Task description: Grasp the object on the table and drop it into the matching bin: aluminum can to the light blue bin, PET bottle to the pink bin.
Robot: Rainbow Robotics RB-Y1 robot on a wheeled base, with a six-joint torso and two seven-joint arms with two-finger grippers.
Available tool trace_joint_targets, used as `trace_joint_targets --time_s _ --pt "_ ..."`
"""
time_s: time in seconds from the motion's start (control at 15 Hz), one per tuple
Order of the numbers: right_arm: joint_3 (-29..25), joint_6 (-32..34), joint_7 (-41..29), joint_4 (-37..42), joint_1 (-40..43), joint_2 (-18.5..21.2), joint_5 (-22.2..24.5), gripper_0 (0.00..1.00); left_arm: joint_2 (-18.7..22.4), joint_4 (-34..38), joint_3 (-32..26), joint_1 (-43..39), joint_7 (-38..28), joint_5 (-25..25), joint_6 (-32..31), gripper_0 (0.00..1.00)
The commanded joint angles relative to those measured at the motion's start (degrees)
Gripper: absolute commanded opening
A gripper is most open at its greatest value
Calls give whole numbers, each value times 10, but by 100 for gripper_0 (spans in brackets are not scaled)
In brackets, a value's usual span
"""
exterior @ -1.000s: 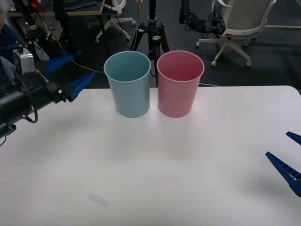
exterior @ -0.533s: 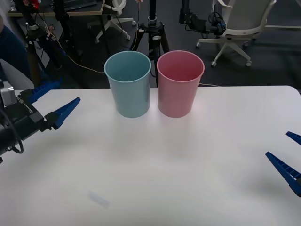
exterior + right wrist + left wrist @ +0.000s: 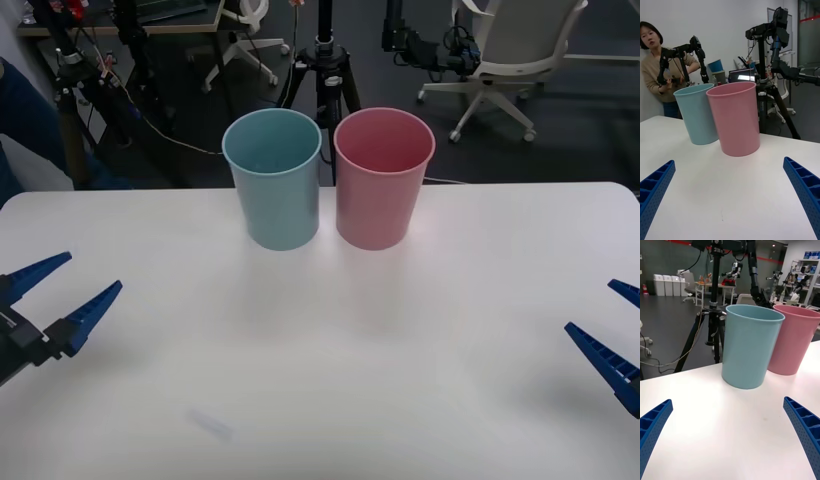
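Your left gripper [image 3: 94, 268] hung well above the near-left part of the table [image 3: 320, 380], close to the left edge, its two blue ribbed fingers spread wide with nothing between them. Your right gripper [image 3: 588, 304] sat at the near-right edge of the white top, its fingers parted just as wide and also holding nothing.

The light blue bin [image 3: 272, 190] and the pink bin [image 3: 378, 190] stood upright side by side near the table's far edge, around the middle of its width, light blue on your left and pink on your right. Their rims were very close, perhaps touching; you could not tell which. Where the aluminum can lay could not be told from these views.

You had plenty of room. A broad stretch of bare white tabletop ran between the two grippers and from them up to the bins, broken only by a faint grey smudge [image 3: 210, 425] on the near-left surface. Bare surface also lay to either side of the bins, out to the rounded far corners.

The far edge ran just behind the bins. Beyond it a black tripod [image 3: 325, 60] rose behind the gap between the rims, and a white office chair [image 3: 510, 50] stood farther back on the right.
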State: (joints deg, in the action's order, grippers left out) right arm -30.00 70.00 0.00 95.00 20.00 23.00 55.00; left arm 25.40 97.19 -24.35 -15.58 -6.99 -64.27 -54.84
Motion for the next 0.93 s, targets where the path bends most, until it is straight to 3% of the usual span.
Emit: trace_joint_targets --time_s 0.07,0.93 --pt "0 0 0 0 0 0 0 100 0 10 -4 -29 8 6 -11 100" --pt "0 0 0 0 0 0 0 100 0 10 -11 -74 45 21 -49 100"
